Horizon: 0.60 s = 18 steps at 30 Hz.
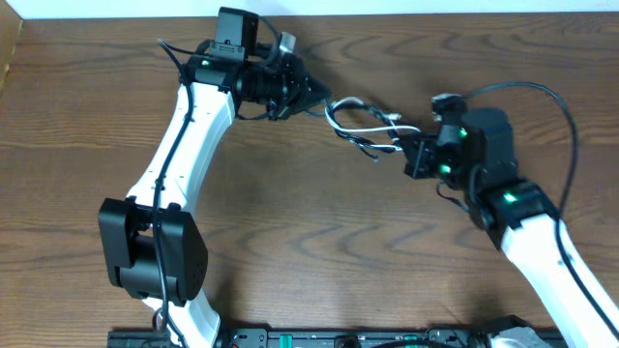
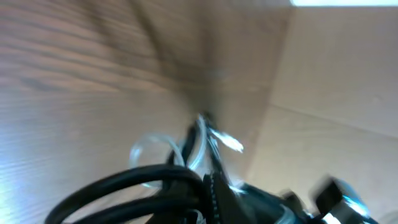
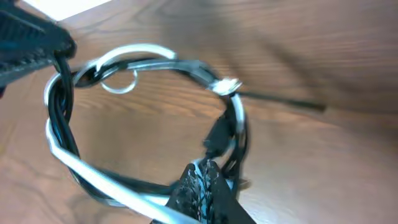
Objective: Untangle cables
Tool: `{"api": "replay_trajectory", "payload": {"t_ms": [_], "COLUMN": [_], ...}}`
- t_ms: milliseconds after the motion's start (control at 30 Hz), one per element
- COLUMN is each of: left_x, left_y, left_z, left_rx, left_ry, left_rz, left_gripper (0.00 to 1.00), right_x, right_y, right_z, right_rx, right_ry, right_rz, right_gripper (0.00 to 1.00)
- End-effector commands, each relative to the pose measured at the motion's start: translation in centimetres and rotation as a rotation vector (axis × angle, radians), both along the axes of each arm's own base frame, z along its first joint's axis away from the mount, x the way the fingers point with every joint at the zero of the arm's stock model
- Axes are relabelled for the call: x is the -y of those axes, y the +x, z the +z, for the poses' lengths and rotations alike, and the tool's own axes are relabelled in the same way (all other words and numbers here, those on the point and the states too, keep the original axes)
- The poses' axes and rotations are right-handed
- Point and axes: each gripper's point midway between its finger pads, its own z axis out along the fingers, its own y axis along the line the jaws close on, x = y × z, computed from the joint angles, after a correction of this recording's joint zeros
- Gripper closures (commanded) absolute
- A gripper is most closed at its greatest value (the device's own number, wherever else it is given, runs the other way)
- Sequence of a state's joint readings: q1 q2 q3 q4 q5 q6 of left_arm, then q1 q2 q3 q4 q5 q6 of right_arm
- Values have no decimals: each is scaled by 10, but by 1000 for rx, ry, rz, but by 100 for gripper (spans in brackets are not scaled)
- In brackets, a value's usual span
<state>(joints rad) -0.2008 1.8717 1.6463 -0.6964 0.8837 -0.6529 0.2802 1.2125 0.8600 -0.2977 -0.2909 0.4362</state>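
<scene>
Over brown wooden table [image 1: 290, 222], looped bundle of thin black and white cables [image 1: 360, 121] is pinched tight by left gripper [image 1: 322, 101] and right gripper [image 1: 408, 145].

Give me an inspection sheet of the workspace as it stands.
Surface: brown wood-grain table.
Job's things: cables, black and white cords looped together in one bundle, not yet separated, spanning between the two grippers.
Clutter: nothing seen.
Grippers: left gripper shut on one side of the bundle; right gripper shut on the opposite side.
Cables: arm wire arcs over the right arm, apart from the bundle.
Surroundings: white strip beyond the table's far edge; left wrist view blurred.
</scene>
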Motion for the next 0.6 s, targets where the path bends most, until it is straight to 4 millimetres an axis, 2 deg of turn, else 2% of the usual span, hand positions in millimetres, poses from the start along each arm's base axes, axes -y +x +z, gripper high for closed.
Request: {"api": "replay_trajectory", "payload": {"t_ms": [0, 100, 233, 300, 433, 467, 500, 567], "left_x": [-25, -30, -30, -29, -15, -10, -5, 2], "left_y": [10, 9, 9, 8, 0, -4, -7, -14], "left_z": [-15, -21, -22, -21, -9, -4, 1, 9], "left_rx": [63, 49, 73, 93, 187, 226, 253, 297], "left_ry": [162, 199, 212, 211, 139, 102, 72, 11], "left_rz": [47, 60, 38, 16, -118, -171, -209, -275], "left_gripper": [93, 92, 93, 93, 93, 93, 93, 93], "right_x": [35, 47, 62, 62, 47, 40, 34, 20], "right_y": [-3, -13, -28, -33, -36, -35, -35, -33], "right_z": [15, 14, -5, -10, -8, -4, -1, 8], "right_rx": [46, 25, -63, -89, -69, -48, -29, 22], "right_ry": [-96, -138, -211, -223, -206, -194, -185, -154], "right_rz": [-151, -191, -230, -217, -109, -63, -27, 57], "right_gripper": [99, 99, 99, 99, 99, 94, 84, 60]}}
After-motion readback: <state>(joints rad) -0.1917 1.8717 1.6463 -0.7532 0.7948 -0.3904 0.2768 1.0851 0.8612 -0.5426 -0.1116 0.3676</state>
